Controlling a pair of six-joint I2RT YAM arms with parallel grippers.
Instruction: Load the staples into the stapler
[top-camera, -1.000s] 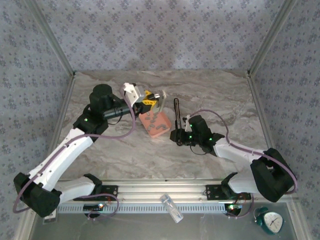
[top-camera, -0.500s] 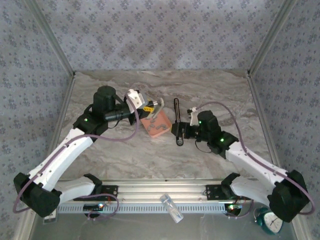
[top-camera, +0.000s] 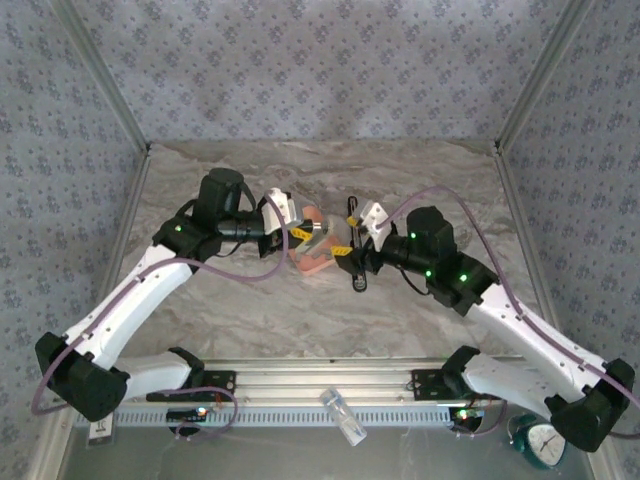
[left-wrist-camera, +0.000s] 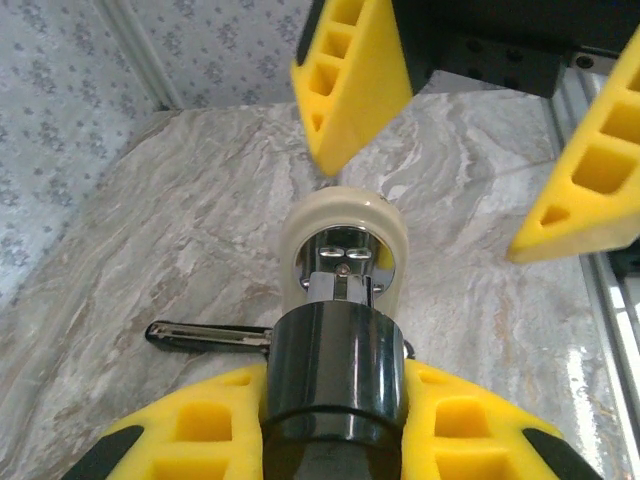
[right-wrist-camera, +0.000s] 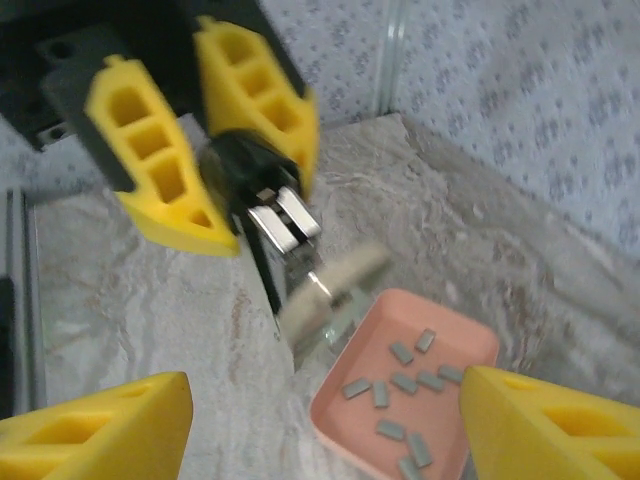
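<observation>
left gripper (left-wrist-camera: 335, 400) is clenching on the stapler (left-wrist-camera: 342, 250) body | right gripper (right-wrist-camera: 325, 400) is hovering, jaws spread wide, empty, touching nothing, near the tray (right-wrist-camera: 470, 340) of staples (right-wrist-camera: 405, 385)

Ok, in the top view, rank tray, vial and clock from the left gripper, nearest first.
1. Salmon tray, mid-table, right beside the left gripper.
2. Clear vial, near edge, centre.
3. Teal clock, near right corner.
</observation>
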